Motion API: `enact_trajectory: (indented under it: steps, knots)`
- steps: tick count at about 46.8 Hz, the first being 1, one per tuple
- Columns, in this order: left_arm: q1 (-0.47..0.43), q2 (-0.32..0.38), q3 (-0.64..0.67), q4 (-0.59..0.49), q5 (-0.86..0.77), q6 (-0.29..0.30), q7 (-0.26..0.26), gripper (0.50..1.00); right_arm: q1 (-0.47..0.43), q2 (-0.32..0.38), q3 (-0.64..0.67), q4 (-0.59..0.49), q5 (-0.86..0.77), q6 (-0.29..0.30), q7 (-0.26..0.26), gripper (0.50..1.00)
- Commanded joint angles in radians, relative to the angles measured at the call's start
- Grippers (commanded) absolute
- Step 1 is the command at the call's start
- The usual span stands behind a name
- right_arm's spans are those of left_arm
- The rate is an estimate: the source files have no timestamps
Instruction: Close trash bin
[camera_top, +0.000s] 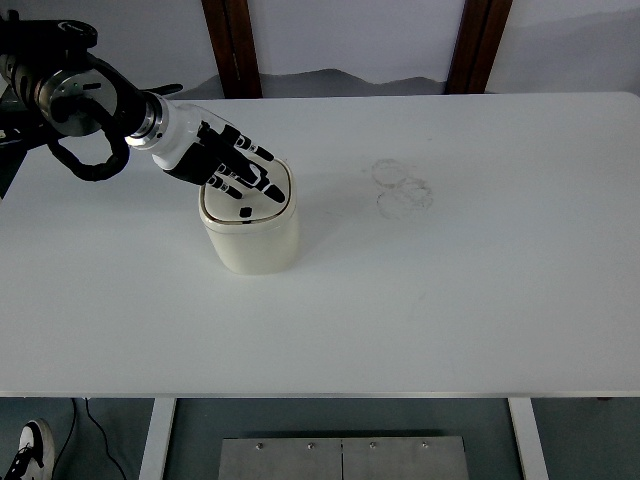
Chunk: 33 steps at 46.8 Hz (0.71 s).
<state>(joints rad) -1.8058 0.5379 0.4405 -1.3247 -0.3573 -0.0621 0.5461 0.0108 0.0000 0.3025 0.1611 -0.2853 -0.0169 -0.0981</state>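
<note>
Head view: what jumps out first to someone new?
The cream trash bin stands on the left half of the white table, with the robot's left hand reaching in from the upper left, its fingers stretched out over the bin's lid. Next come faint ring marks on the table, to the right of the bin. The right arm is out of view.

Small cream-white trash bin (250, 235), squarish with rounded corners, upright on the left half of the white table. Lid flat on top, closed, ringed by a thin brown line, with a small dark mark near its near edge.
</note>
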Motion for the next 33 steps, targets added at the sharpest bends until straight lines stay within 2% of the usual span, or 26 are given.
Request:
enact_trajectory:
  steps: [1, 33]
  knots:
    - [-0.001, 0.000, 0.000, -0.001, 0.000, -0.001, 0.000, 1.000, 0.000, 0.000, 0.000, 0.000, 0.000, 0.000, 0.000, 0.995]
    - [0.003, 0.004, 0.003, -0.001, 0.000, 0.001, 0.000, 1.000, 0.000, 0.000, 0.001, 0.000, 0.000, 0.000, 0.000, 0.995]
